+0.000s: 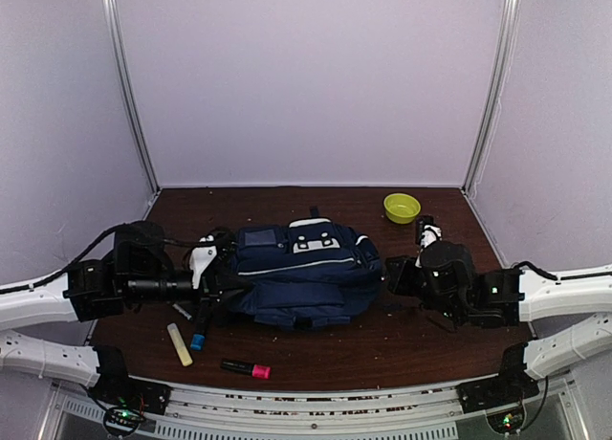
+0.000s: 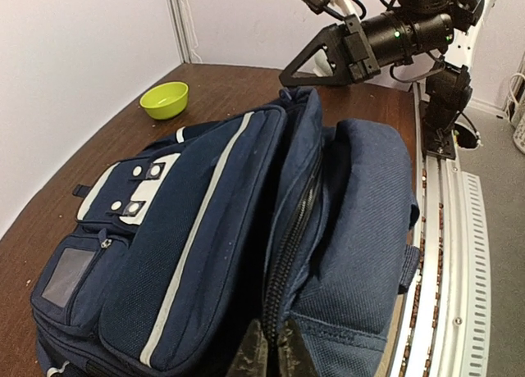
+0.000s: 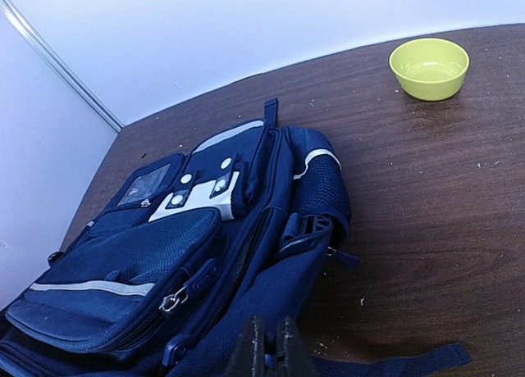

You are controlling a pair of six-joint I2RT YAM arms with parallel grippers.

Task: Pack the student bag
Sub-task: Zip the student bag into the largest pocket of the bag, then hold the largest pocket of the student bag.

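The student bag (image 1: 304,268), a large navy backpack with white stripes and patches, lies flat in the middle of the table. My left gripper (image 1: 228,285) is at its left end. In the left wrist view its fingertips (image 2: 272,356) are shut on the zipper edge (image 2: 289,246) of the student bag (image 2: 205,229), whose main opening gapes a little. My right gripper (image 1: 388,275) is at the bag's right end. Seen from the right wrist, it (image 3: 269,354) is pinched shut on a bit of blue fabric of the student bag (image 3: 189,246).
A lime green bowl (image 1: 402,208) stands at the back right (image 3: 429,67). In front of the bag lie a yellow highlighter (image 1: 179,344), a blue-capped marker (image 1: 197,339) and a pink-capped highlighter (image 1: 247,368). A strap (image 3: 394,362) trails on the table near the right gripper.
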